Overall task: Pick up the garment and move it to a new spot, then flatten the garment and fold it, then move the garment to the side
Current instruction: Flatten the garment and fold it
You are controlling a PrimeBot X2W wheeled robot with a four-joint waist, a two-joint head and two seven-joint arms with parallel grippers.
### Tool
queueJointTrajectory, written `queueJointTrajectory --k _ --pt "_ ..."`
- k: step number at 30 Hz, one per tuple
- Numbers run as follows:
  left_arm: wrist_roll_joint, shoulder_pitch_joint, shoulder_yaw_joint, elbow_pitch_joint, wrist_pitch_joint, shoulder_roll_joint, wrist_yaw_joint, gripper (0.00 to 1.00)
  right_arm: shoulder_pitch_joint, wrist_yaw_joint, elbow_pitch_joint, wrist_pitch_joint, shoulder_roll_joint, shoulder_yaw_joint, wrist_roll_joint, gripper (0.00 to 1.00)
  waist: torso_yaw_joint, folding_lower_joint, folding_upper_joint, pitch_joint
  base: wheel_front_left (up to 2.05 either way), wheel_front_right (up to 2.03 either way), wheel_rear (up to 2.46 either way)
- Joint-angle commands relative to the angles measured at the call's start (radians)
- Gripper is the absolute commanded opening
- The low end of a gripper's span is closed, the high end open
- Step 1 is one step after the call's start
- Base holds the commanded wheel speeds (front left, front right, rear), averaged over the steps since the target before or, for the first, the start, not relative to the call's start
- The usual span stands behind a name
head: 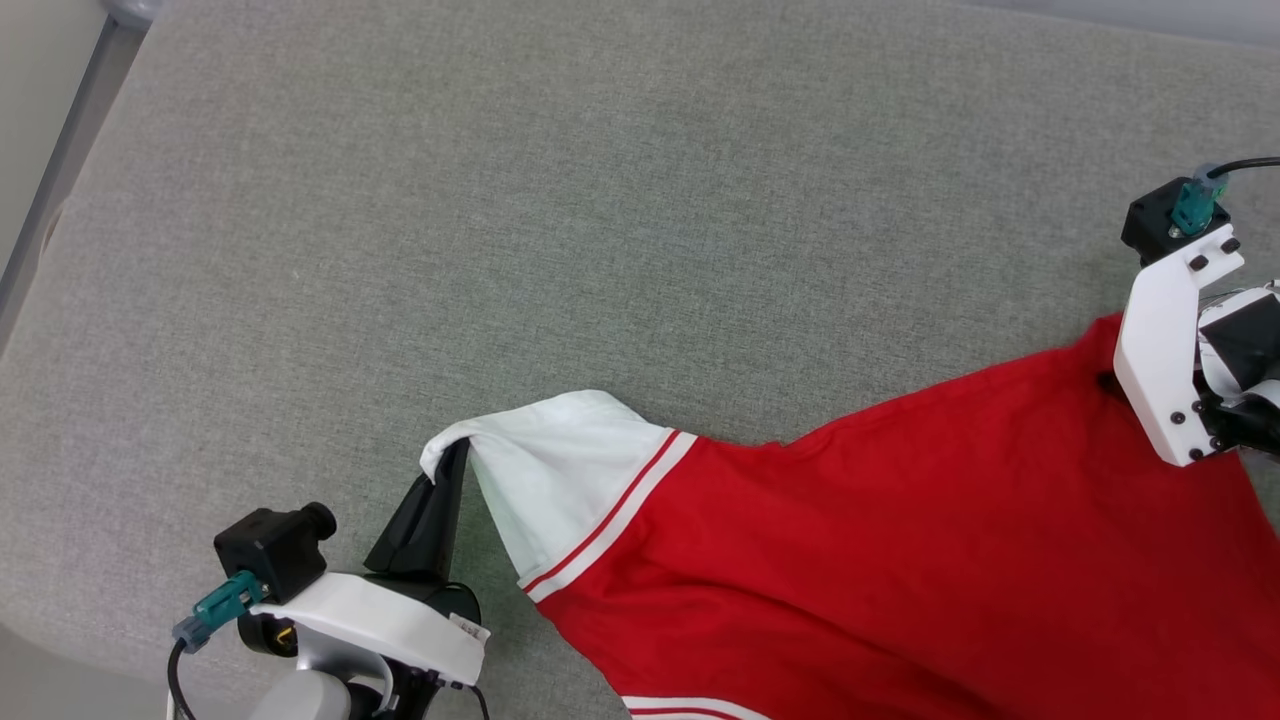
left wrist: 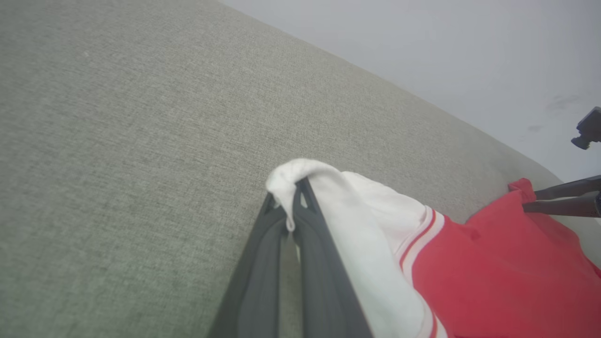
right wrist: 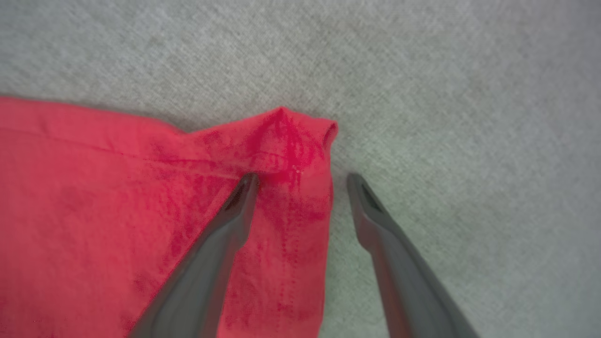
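The left gripper [left wrist: 293, 188] has its fingers clamped on the white sleeve tip [left wrist: 300, 171] of the red jersey [head: 900, 520] lying on the grey surface [head: 600, 200], while the right gripper [right wrist: 303, 178], fingers apart astride the jersey's far corner, should pinch it deep before both pull outward to flatten it.

We are looking at the garment [head: 900, 520], smooth matt cloth, lying on a coarse woven fabric surface [head: 600, 200]; the left gripper [head: 452, 465] is showing matt dark plastic fingers [left wrist: 263, 281].
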Motion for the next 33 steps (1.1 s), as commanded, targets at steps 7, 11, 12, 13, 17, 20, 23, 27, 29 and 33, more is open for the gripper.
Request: queueJointTrajectory --k 7,11,12,13,17,20,23,27,29,33 --pt "0.004 -0.019 -0.001 0.018 -0.009 -0.007 -0.006 0.0 0.054 0.002 0.103 -0.059 0.018 0.127 0.075 0.84 0.005 -0.0001 0.0 0.009 0.0 0.0 0.0" --pt "0.003 -0.012 0.001 0.025 -0.009 -0.003 0.0 0.0 0.015 0.001 0.129 -0.128 0.012 0.133 0.097 0.0 -0.007 -0.0001 0.0 -0.01 0.0 0.0 0.0" --pt "0.002 -0.007 0.001 0.026 -0.008 -0.001 0.001 0.0 0.002 0.001 0.132 -0.149 0.012 0.129 0.105 0.0 -0.011 -0.0001 0.0 -0.018 0.0 0.0 0.0" --pt "0.002 -0.003 0.001 0.026 -0.007 0.001 0.003 0.0 -0.009 0.0 0.134 -0.177 0.014 0.118 0.114 0.0 -0.015 -0.0001 0.0 -0.027 0.0 0.0 0.0" --pt "0.005 0.016 0.003 0.022 -0.003 0.014 0.012 0.0 -0.038 0.0 0.126 -0.289 0.027 0.091 0.154 0.0 -0.033 -0.0001 0.0 -0.079 0.0 0.0 0.0" --pt "0.011 0.03 0.006 0.008 0.003 0.027 0.023 0.0 -0.032 0.0 0.102 -0.365 0.015 0.087 0.177 0.0 -0.048 -0.0001 0.0 -0.124 0.0 0.0 0.0" --pt "0.017 0.043 0.009 -0.021 0.013 0.047 0.033 0.0 -0.014 0.0 0.072 -0.438 0.002 0.07 0.207 0.0 -0.062 -0.0001 0.0 -0.169 0.0 0.0 0.0" --pt "0.031 0.033 0.019 -0.072 0.028 0.077 0.046 0.0 0.022 0.0 0.011 -0.515 -0.018 0.029 0.234 0.0 -0.081 -0.0001 0.0 -0.22 0.0 0.0 0.0" --pt "0.037 0.016 0.027 -0.107 0.034 0.092 0.055 0.0 0.042 0.0 -0.018 -0.549 -0.025 -0.002 0.239 0.0 -0.089 -0.0001 0.0 -0.238 0.0 0.0 0.0" --pt "0.054 -0.027 0.05 -0.174 0.053 0.124 0.07 0.0 0.077 0.0 -0.091 -0.596 -0.026 -0.077 0.23 0.0 -0.107 -0.0001 0.0 -0.271 0.0 0.0 0.0"
